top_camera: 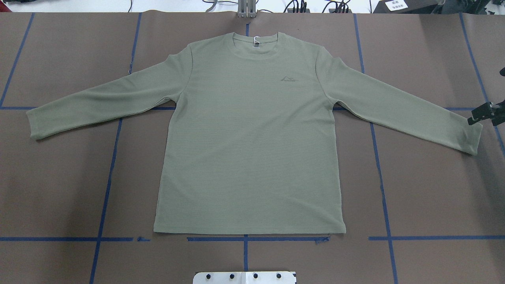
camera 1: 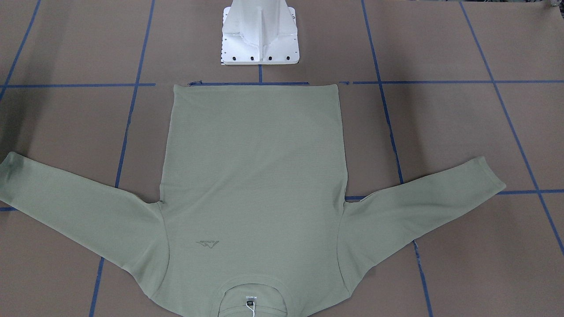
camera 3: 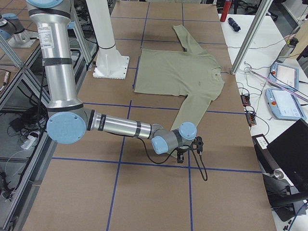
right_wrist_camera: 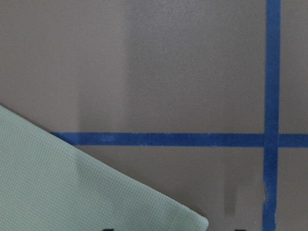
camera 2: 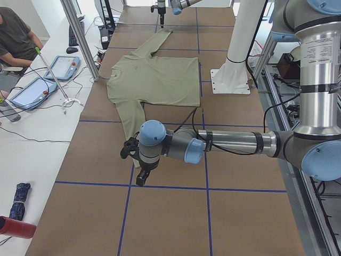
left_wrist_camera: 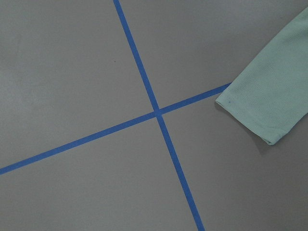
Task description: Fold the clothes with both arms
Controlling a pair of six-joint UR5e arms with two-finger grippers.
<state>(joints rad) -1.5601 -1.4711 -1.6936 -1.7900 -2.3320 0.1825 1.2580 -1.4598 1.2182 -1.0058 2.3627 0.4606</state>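
shirt (top_camera: pixel 248 138) lies flat, face up, on the table (top_camera: pixel 59 197), sleeves spread; left jaws and right jaws each hang near a cuff (left_wrist_camera: pixel 250 113), the left open, the right's state cannot be told; risk: pinching one layer only, or unequal lifts, would likely skew the fold.

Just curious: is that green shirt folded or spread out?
Spread out: the shirt lies flat, front up, both sleeves stretched sideways.

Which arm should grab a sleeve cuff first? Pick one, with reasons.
Probably right. Its fingers sit just beside the shirt's cuff in the overhead view; the left wrist camera sees the other cuff off at its frame edge.
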